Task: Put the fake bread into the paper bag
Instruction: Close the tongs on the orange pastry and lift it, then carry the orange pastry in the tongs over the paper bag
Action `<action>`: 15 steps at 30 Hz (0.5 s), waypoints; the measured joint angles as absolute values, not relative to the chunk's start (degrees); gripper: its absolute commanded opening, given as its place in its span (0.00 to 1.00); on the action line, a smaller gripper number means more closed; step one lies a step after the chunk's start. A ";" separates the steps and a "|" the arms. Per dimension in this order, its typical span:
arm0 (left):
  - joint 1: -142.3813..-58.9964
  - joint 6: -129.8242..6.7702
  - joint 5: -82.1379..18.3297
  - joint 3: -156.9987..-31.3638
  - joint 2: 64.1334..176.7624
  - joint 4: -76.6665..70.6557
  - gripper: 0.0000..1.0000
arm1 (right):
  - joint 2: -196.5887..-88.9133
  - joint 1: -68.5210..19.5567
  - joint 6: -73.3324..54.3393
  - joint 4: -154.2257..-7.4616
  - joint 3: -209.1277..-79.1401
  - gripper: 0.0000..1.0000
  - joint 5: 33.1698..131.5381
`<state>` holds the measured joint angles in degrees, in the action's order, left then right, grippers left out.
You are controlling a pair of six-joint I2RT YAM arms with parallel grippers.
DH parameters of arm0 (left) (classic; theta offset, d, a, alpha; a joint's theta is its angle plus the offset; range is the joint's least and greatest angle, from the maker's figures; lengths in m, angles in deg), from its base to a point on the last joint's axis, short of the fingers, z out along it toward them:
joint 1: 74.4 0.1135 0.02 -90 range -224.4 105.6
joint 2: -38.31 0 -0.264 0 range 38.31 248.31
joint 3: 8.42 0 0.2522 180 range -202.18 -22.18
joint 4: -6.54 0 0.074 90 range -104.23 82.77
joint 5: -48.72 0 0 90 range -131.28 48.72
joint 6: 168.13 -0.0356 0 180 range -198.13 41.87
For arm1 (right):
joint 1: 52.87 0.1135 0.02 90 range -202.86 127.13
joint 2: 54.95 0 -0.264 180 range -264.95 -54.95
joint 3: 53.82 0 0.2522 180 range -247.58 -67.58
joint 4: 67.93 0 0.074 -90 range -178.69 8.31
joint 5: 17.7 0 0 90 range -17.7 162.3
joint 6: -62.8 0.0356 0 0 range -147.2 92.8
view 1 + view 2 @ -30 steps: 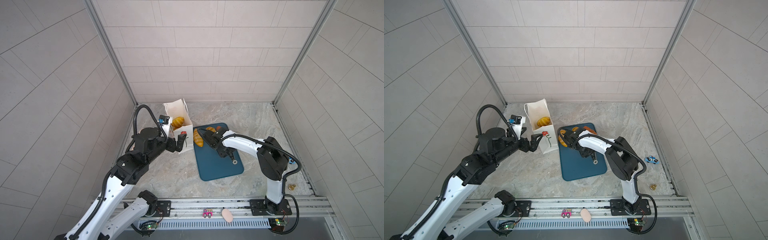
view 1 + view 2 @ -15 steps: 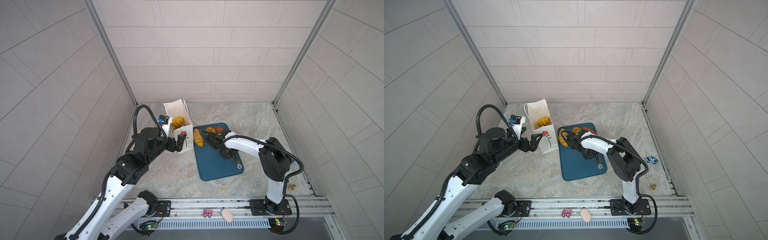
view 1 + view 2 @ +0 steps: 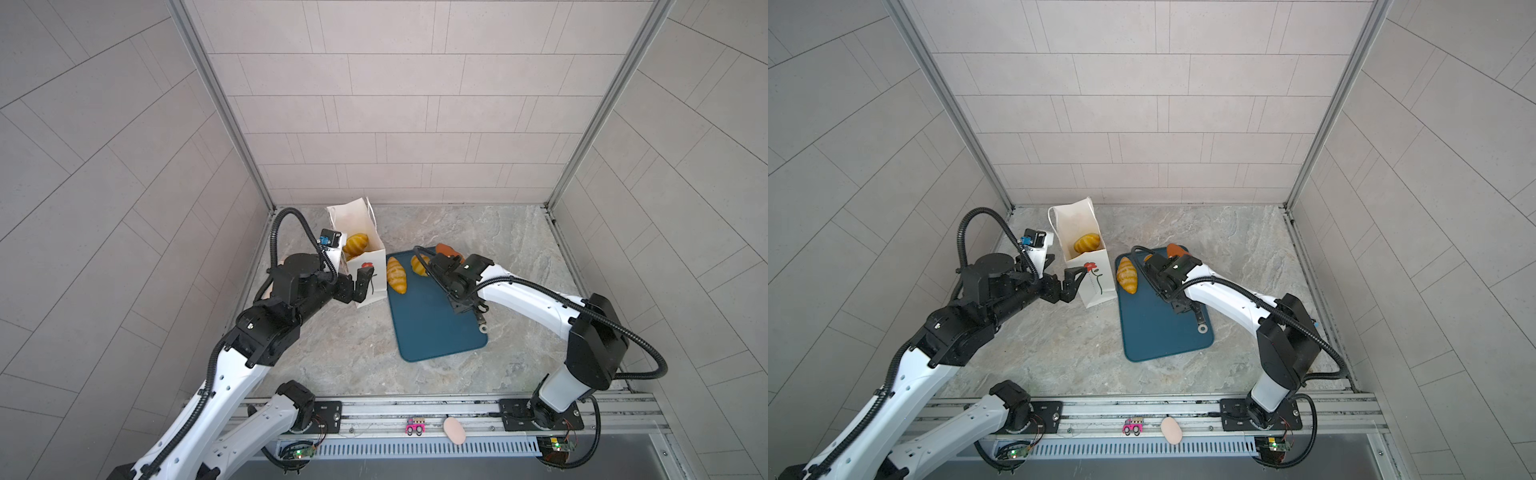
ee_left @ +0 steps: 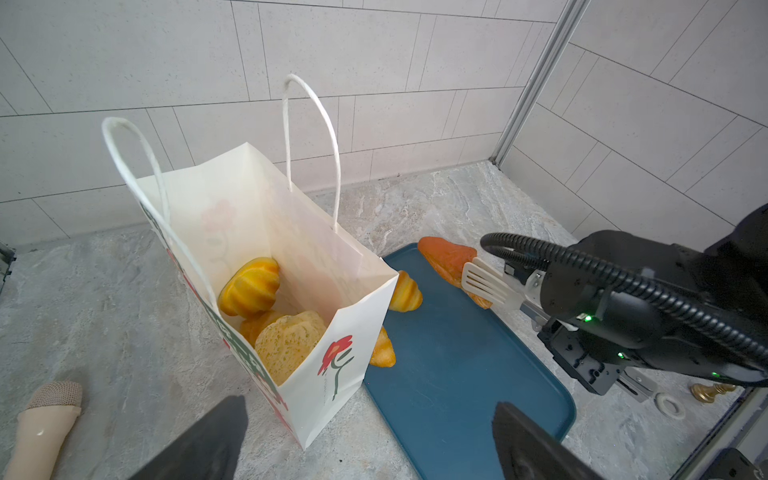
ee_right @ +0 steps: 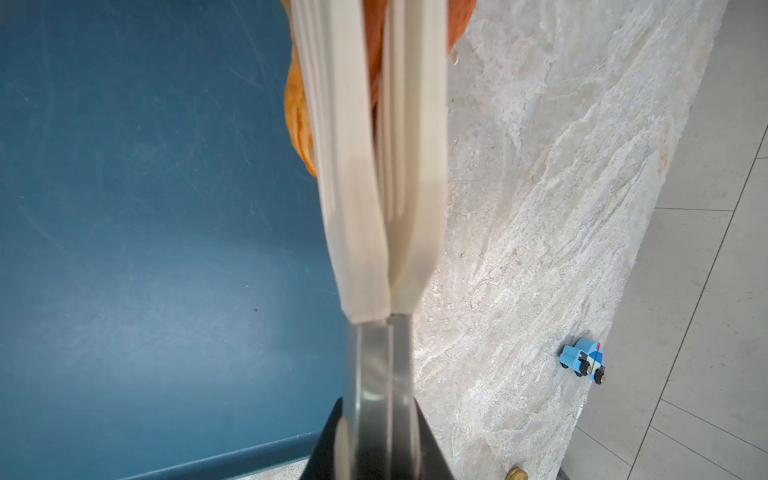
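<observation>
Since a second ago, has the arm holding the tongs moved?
Yes. In both top views the right gripper, holding tongs, shifted across the blue tray toward its right edge.

Matt paper bag (image 4: 357,299); glossy plastic-looking bread (image 4: 249,286); smooth matt tray (image 4: 457,382); veined stone-look table (image 4: 104,291); cream plastic tongs (image 5: 353,208) on shiny metal stems.

There is one paper bag (image 4: 245,187). Six pieces of fake bread (image 4: 249,286) are visible. Three show inside the bag and three lie outside it: two yellow ones and one orange-brown loaf (image 4: 444,257). There is also one blue tray (image 4: 457,374), one pair of tongs (image 4: 486,282), one pink toy car (image 3: 415,427), one blue toy car (image 5: 582,362), one pink egg (image 3: 454,430) and one beige toy microphone (image 4: 37,419).
</observation>
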<state>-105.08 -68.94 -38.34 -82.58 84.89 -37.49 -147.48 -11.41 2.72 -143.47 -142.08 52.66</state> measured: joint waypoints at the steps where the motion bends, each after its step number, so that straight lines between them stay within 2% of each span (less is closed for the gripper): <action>1: -105.08 -68.92 -38.31 -82.58 84.98 -37.51 1.00 | -146.63 -11.41 2.61 -143.19 -141.99 0.18 52.75; 15: -105.05 -66.95 -38.27 -82.60 83.78 -36.20 1.00 | -136.73 -11.39 -1.98 -137.92 -142.10 0.18 56.01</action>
